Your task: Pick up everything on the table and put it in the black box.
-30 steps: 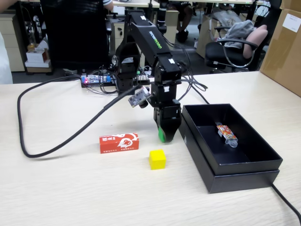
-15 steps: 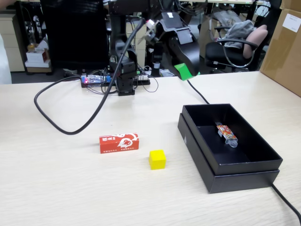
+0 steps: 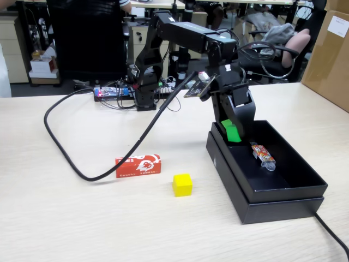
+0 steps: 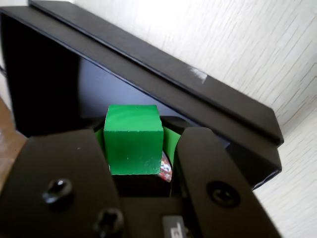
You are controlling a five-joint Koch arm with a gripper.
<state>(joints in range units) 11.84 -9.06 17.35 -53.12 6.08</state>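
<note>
My claw [image 3: 233, 132] is clamped on the one green cube [image 4: 133, 140], held over the far-left corner of the black box [image 3: 283, 202]. My jaws flank the cube in the wrist view. Inside the box lies one wrapped candy [image 3: 263, 155], print unreadable. On the desk [image 3: 82, 218] are one red packet [image 3: 138, 165] and one yellow cube [image 3: 182, 184], just apart.

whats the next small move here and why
Probably open the jaws and drop the green cube into the black box. The gripper holds the cube over the box's far-left part, inside the rim, clear of the wrapped candy. The yellow cube and red packet still lie on the table.
</note>
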